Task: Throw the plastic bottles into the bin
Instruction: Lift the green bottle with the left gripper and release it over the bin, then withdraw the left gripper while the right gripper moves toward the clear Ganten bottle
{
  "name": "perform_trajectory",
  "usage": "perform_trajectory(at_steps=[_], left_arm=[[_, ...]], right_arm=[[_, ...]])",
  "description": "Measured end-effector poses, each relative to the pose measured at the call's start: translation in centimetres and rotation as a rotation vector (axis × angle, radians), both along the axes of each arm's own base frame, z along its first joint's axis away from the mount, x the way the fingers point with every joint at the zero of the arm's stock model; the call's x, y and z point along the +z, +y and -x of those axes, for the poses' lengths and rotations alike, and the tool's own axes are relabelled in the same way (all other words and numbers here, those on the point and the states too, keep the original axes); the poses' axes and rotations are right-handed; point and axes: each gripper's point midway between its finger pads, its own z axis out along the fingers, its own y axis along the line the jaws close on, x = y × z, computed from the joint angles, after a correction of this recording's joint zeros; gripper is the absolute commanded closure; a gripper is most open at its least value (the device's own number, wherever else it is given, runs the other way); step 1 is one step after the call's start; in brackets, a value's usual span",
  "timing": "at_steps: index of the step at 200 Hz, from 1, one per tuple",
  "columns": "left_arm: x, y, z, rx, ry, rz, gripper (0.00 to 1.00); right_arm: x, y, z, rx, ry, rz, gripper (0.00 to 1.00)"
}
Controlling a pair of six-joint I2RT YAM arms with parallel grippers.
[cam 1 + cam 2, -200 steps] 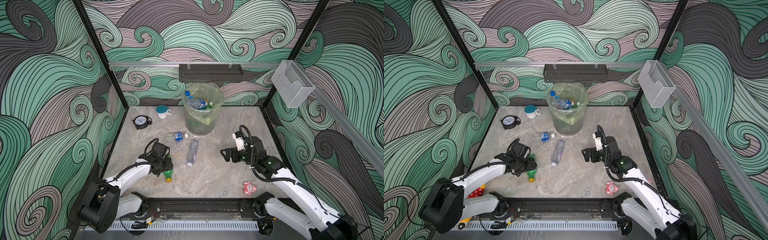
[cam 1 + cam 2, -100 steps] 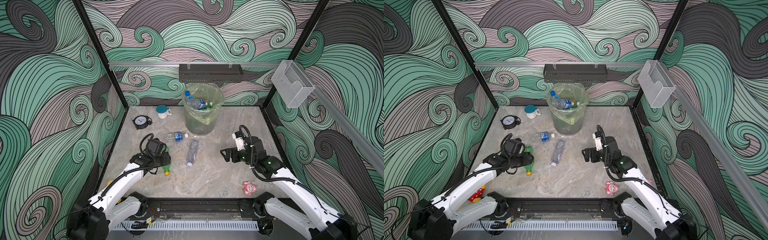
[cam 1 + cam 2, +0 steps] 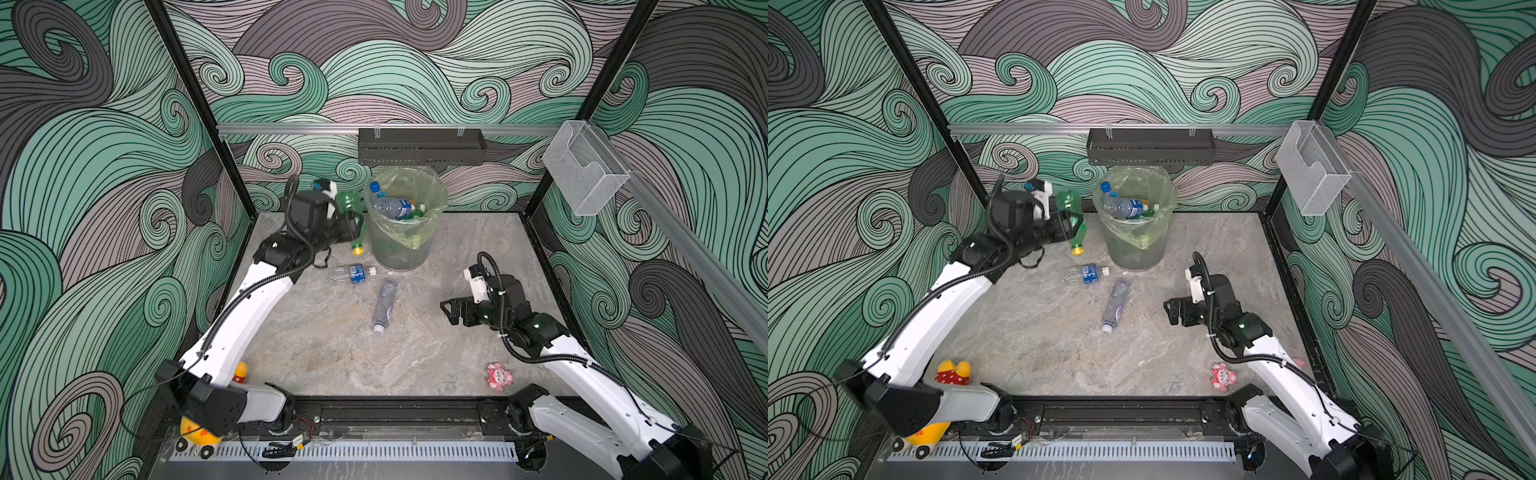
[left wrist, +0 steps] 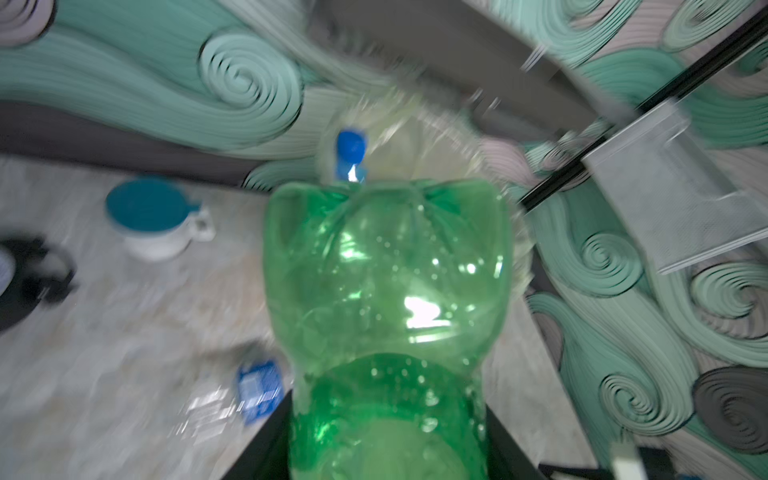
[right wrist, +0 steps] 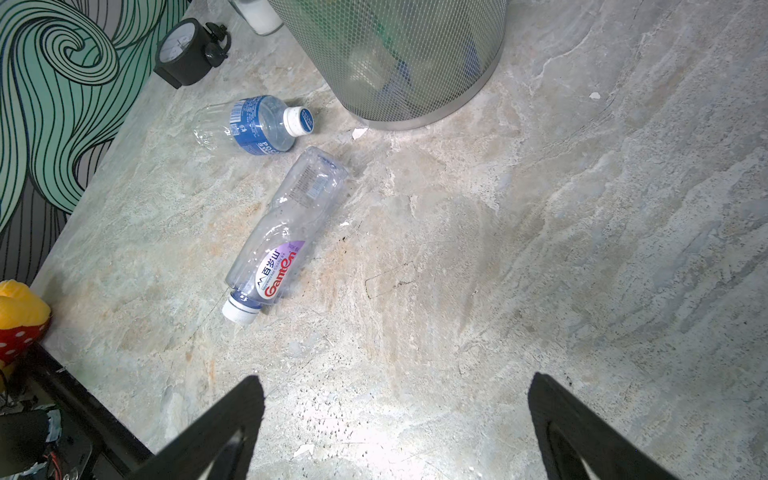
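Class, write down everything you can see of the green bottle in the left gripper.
The green bottle is translucent plastic with a yellow cap. The left gripper clamps its middle and holds it above the table, base up, cap down, slightly tilted. It hangs close beside the bin, not over its opening.

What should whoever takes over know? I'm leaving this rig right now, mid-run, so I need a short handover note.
Left hand: shut on the green bottle, cap down, raised beside the bin, not yet over its opening.
Right hand: open, empty, over the table's right side.
Done: several bottles lie in the bin, a blue-capped bottle on top.
Left: drop the green bottle in, then bin the blue-labelled bottle and the Ganten bottle, both lying on the table near the bin.
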Motion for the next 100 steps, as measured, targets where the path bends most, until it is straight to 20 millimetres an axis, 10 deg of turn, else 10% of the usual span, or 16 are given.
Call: perform_trajectory(at_steps=[36, 67, 100], left_arm=[[6.6, -4.9, -6.3, -0.11, -0.127, 0.072, 0.08], [3.1, -5.2, -5.6, -0.144, -0.043, 0.039, 0.07], [-1.5, -2.4, -0.7, -0.12, 0.054, -0.032, 0.07]], right_arm=[[0.3, -0.1, 0.2, -0.011, 0.0, -0.018, 0.01], [0.7, -0.1, 0.4, -0.011, -0.008, -0.03, 0.01], [0.3, 0.2, 0.3, -0.009, 0.007, -0.036, 0.01]])
